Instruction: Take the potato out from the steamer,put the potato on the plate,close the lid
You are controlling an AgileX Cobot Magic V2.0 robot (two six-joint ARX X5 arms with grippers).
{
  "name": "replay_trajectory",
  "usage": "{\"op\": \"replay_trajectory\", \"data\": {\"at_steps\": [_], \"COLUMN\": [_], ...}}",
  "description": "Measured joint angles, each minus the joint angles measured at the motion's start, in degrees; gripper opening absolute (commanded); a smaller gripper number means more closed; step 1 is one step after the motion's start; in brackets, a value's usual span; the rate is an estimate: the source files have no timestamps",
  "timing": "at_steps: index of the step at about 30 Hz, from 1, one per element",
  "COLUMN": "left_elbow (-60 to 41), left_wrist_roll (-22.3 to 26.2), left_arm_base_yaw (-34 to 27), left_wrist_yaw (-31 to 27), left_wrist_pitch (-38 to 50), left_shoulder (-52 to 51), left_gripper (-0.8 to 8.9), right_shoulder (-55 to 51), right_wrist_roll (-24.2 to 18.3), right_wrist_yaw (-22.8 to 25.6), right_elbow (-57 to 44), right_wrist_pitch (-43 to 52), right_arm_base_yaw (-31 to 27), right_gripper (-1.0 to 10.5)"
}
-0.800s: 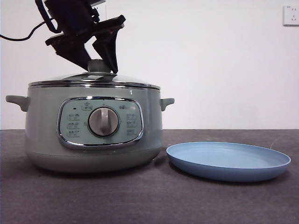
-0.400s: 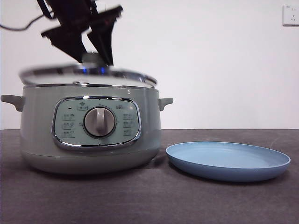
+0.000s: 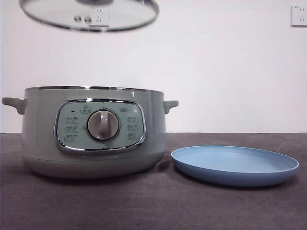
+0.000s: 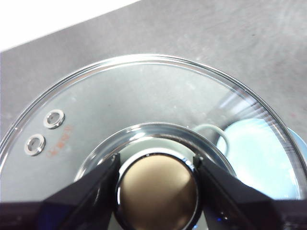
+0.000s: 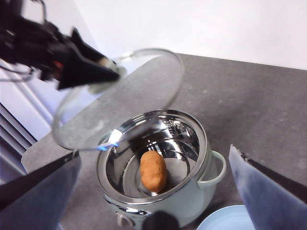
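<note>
- One relation matters to me now: the lumpy orange-brown potato (image 5: 153, 171) lies on the floor of the pale sage-green round steamer (image 3: 93, 132), below and ahead of my right hand (image 5: 158, 167), whose black jaws stand wide apart on either side of the open pot.
- The potato's long axis runs roughly from the control-panel side toward the far wall, so I judge that jaws set across its short width would suit.
- My right hand is the nearer and the free one; my left hand (image 4: 156, 184) is clamped on the knob of the domed glass lid with the steel rim (image 3: 88, 13), high above the steamer and well clear of it.
- The matte light-blue shallow plate (image 3: 235, 165) sits on the dark surface (image 3: 153, 206) just beside the steamer, bare.
- Against the frame half a second back, the lid has risen from just over the rim to the top edge of the front view, and the dark arm has gone out of that view.
</note>
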State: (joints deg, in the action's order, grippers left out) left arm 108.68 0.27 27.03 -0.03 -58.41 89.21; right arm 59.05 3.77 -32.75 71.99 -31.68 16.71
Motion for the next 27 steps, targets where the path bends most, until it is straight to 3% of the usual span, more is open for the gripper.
{"op": "replay_trajectory", "data": {"at_steps": [7,16,22,27], "left_elbow": [10.19,16.15,16.13,16.13], "left_wrist_roll": [2.4,3.63,3.67,3.69], "left_arm_base_yaw": [0.0,-0.13,-0.11,-0.13], "left_wrist_yaw": [-3.58,-5.84,-10.34,-14.84], "left_wrist_pitch": [-7.76,-13.33,-17.99,-18.21], "left_shoulder": [-2.4,-13.51,-19.65,-23.45], "left_gripper": [-0.08,-0.08,-0.08,-0.08], "right_shoulder": [1.95,14.03,25.22,34.42], "right_wrist_roll": [0.37,-0.44,-6.29,-10.43], "right_wrist_yaw": [-0.04,0.57,8.76,13.29], "right_elbow": [0.28,8.2,21.99,30.51], "right_wrist_pitch": [0.42,-3.41,-12.52,-14.62], "right_arm_base_yaw": [5.51,12.85,18.34,22.1], "right_gripper": [5.3,5.3,5.3,5.2]}}
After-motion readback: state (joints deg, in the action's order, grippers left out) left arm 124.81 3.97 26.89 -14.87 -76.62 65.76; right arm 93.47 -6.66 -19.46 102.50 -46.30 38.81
